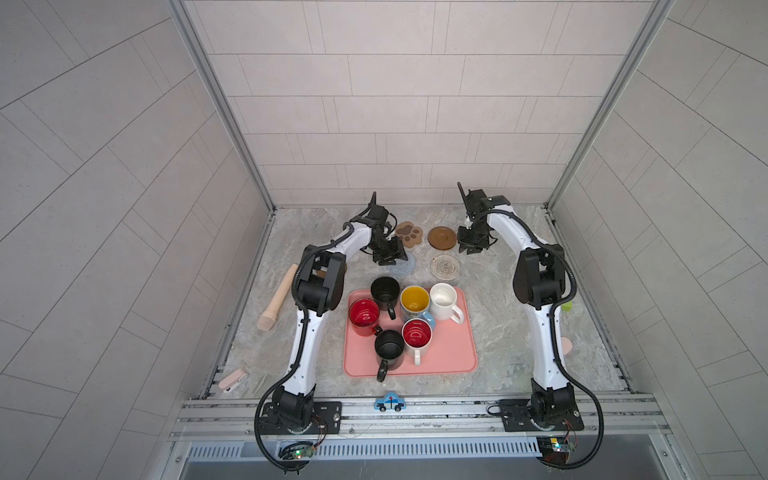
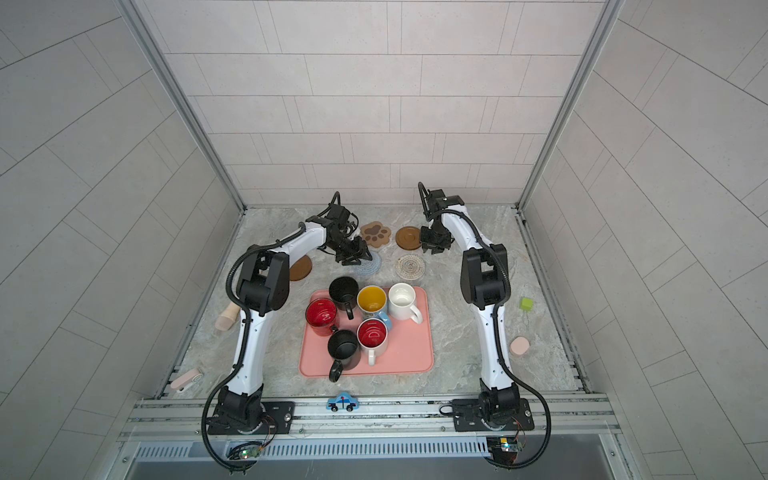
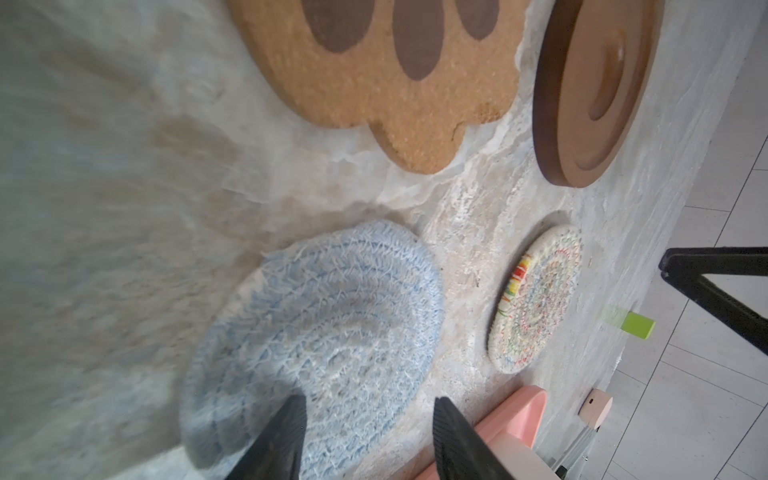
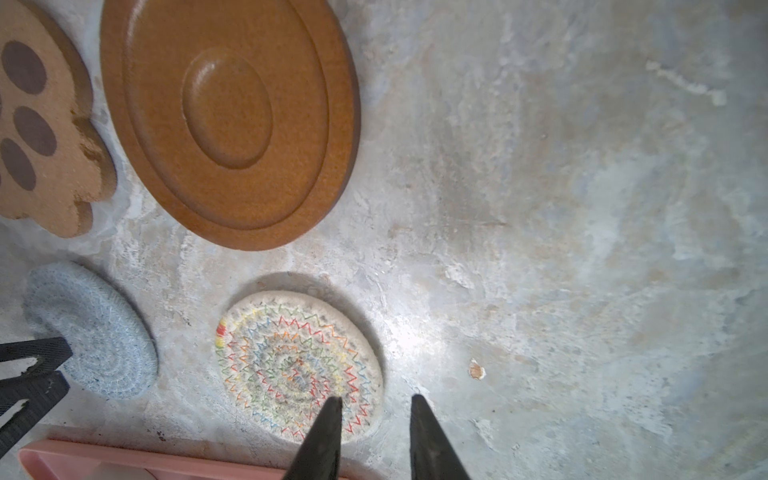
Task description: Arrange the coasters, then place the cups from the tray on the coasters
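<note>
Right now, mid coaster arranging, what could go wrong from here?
On the salmon-pink rectangular tray, the near black mug seems to touch the white mug with red inside: lifting either could tip the other. The open left gripper hangs low over the grey-blue crochet coaster: a finger could snag and drag it.
</note>
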